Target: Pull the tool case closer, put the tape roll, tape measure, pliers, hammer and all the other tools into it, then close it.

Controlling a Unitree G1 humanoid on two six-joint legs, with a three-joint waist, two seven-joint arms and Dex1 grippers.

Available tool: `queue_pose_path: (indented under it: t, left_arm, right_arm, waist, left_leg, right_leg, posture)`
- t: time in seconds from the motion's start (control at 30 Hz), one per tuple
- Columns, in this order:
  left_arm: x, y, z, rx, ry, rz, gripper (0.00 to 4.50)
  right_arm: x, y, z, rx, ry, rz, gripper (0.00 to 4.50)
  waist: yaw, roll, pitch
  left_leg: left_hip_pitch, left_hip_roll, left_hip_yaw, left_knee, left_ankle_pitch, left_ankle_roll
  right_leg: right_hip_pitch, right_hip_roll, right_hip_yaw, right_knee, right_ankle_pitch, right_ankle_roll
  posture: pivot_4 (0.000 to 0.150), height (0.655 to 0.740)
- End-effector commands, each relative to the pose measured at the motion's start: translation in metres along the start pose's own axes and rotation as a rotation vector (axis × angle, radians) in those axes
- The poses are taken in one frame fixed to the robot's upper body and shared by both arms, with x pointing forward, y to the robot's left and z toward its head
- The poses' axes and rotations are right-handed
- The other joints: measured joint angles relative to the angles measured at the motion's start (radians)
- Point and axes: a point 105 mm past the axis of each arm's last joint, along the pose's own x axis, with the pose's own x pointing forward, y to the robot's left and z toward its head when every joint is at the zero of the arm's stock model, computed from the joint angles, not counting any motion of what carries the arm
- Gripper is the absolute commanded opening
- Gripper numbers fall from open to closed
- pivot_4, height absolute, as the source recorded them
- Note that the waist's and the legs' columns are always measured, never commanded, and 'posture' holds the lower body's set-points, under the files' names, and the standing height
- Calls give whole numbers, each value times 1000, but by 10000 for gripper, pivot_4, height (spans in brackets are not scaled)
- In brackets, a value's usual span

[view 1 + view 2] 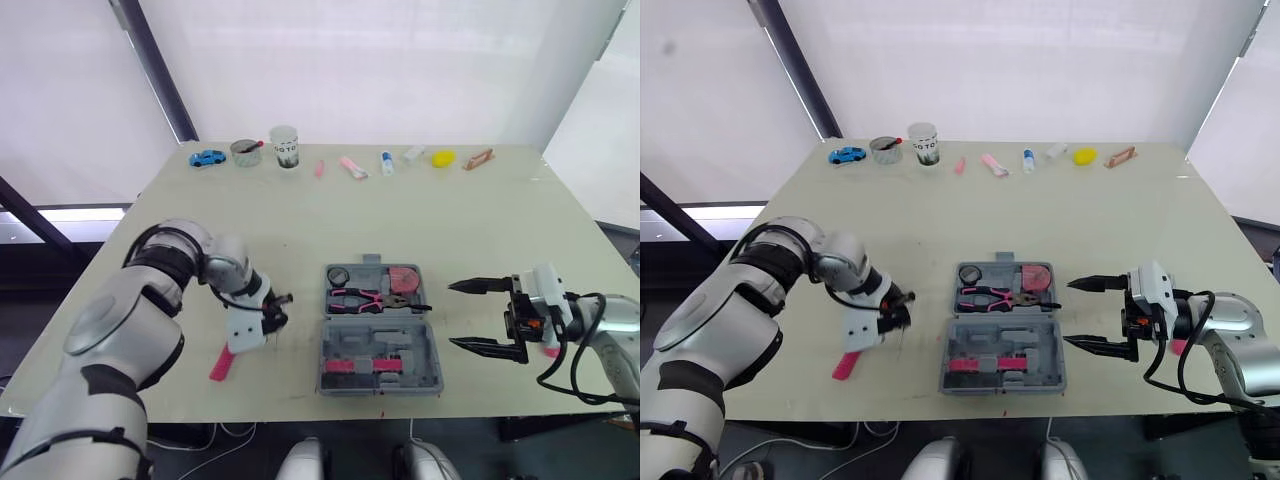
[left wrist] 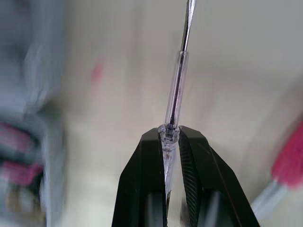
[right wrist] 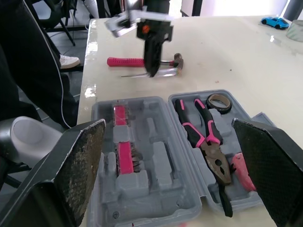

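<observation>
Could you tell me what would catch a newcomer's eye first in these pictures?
The open grey tool case sits at the near middle of the table, with pink-handled pliers in its far half. The left hand, beside the case, is shut on a slim screwdriver, and the pink-handled hammer lies on the table by it. The right hand hangs open on the case's other side.

Grey tool case [image 1: 422, 348] lies open flat on the worktop. Its far half has the pliers [image 1: 372, 297], pink-and-black handles, lying across it. The tape roll [image 1: 338, 276] is in the left corner and a pink tool [image 1: 403, 278] I can't make out is on the right. The pink-handled hammer [image 1: 222, 362] lies flat, left of the case. A clear-handled screwdriver [image 2: 177, 85] is pinched in my left jaws.
</observation>
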Motion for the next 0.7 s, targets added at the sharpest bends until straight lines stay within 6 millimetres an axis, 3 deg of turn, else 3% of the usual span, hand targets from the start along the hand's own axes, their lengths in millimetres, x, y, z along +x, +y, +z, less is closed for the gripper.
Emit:
queue_pose_path:
  t: [0.03,0.37,0.7]
  left_arm:
    - [-22,3,-11,-137,64,71,393]
    - [-45,-3,17,-591,77,151,393]
    - [-59,-12,53,-1482,-5,439,393]
  right_arm:
    - [1,-1,7,-28,-20,5,45000]
    - [7,0,8,-30,-37,12,45000]
    - [8,0,12,-44,-47,27,45000]
  waist:
    - [-2,0,0]
    - [-24,0,0]
    - [-24,0,0]
  left_leg:
    - [0,0,0,0,0,0]
    - [0,1,-1,0,0,0]
    - [0,2,-2,0,0,0]
  right_leg:
    - [0,0,0,0,0,0]
    - [0,0,-1,1,0,0]
    - [-1,1,-1,1,0,0]
  posture:
    - [1500,7400]
    - [1500,7400]
    - [1500,7400]
